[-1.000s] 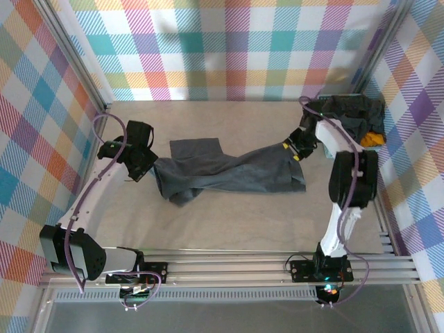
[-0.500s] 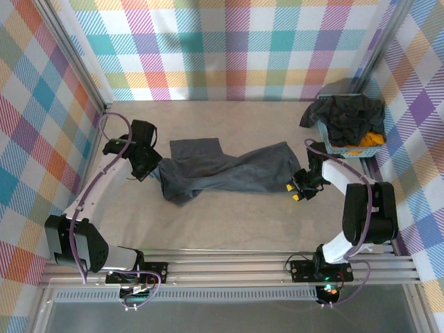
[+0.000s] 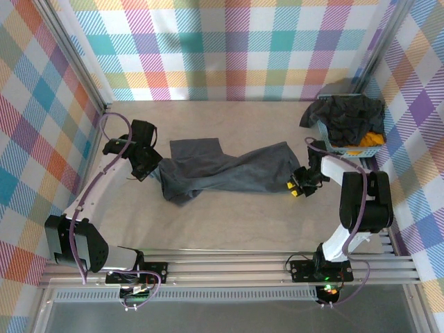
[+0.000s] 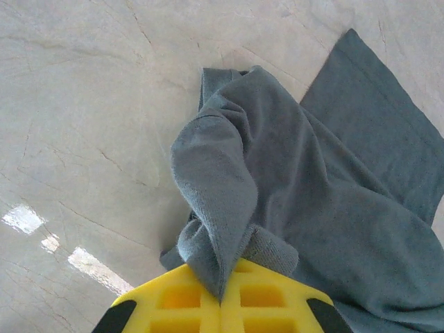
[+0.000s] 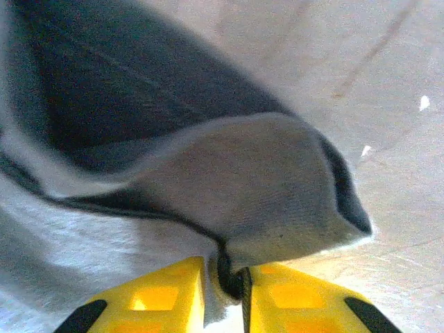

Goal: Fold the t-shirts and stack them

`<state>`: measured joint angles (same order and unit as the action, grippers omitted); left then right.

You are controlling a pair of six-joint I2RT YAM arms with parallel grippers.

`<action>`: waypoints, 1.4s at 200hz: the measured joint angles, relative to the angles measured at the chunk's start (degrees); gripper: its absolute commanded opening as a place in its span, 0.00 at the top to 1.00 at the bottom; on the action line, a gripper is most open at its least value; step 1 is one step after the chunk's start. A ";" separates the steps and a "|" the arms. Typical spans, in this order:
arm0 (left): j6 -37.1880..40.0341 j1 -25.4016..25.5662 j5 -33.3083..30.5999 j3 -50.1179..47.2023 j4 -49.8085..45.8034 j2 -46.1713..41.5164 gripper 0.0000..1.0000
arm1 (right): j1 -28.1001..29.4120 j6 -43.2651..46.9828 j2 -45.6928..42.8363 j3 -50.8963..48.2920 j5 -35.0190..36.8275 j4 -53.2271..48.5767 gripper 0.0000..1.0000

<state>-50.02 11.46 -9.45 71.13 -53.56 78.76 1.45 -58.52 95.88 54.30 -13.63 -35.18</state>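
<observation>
Cotton, soft and limp, is what the left arm has hold of. From above, the dark grey shirt (image 3: 229, 173) lies rumpled across the middle of the table (image 3: 229, 225). It runs between the left gripper (image 3: 154, 168) at its 9 o'clock end and the right gripper (image 3: 298, 186) at its 3 o'clock end, and one flat flap juts toward 12 near the left end. It looks light, floppy and unlikely to slip. I judge it best held at a hem or corner and kept taut between two points. At 2 o'clock a basket (image 3: 331, 146) holds a heap of dark shirts (image 3: 350, 116) with an orange-yellow shirt (image 3: 366, 141) under them. Checked walls (image 3: 229, 48) close three sides, leaving modest room.

At the left wrist, the yellow fingers (image 4: 173, 305) are pinched together on a bunched fold of the shirt (image 4: 326, 208). The cloth runs off toward 1 o'clock over pale, smooth, faintly glossy table (image 4: 83, 104).

At the right wrist, the fingers (image 5: 166, 298) are still part open at a rolled edge of the shirt (image 5: 236, 173), with bare table (image 5: 388, 104) at 2 o'clock.
</observation>
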 measured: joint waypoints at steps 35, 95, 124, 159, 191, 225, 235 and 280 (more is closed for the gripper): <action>0.00 0.00 0.00 0.00 0.00 0.00 1.00 | 0.00 -0.90 -0.02 0.76 -0.68 0.22 0.81; -0.02 0.00 0.59 0.00 0.07 0.00 1.00 | 0.00 -1.77 -0.04 1.42 -2.08 -0.70 0.74; -0.02 0.00 0.90 0.00 0.24 0.00 1.00 | 0.00 -2.58 -0.09 1.44 -2.14 -0.94 0.73; -0.02 0.00 0.98 0.00 0.42 -0.02 1.00 | 0.00 -3.06 -0.07 3.06 -2.56 -2.01 0.74; -0.04 0.00 1.05 0.00 0.39 -0.13 1.00 | 0.00 -3.91 -0.09 3.63 -3.02 -2.62 0.73; -0.04 0.00 1.05 -0.02 0.42 -0.26 1.00 | 0.00 -4.07 -0.07 3.63 -2.99 -3.45 0.74; -0.04 0.00 1.07 -0.02 0.42 -0.26 1.00 | 0.00 -4.07 -0.04 3.63 -2.97 -3.43 0.74; -0.04 0.00 1.07 -0.02 0.42 -0.28 1.00 | 0.00 -4.02 0.04 3.50 -2.93 -3.41 0.75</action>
<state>-50.06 11.46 -8.38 71.11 -53.15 78.48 1.45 -62.54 95.92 57.80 -16.56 -38.59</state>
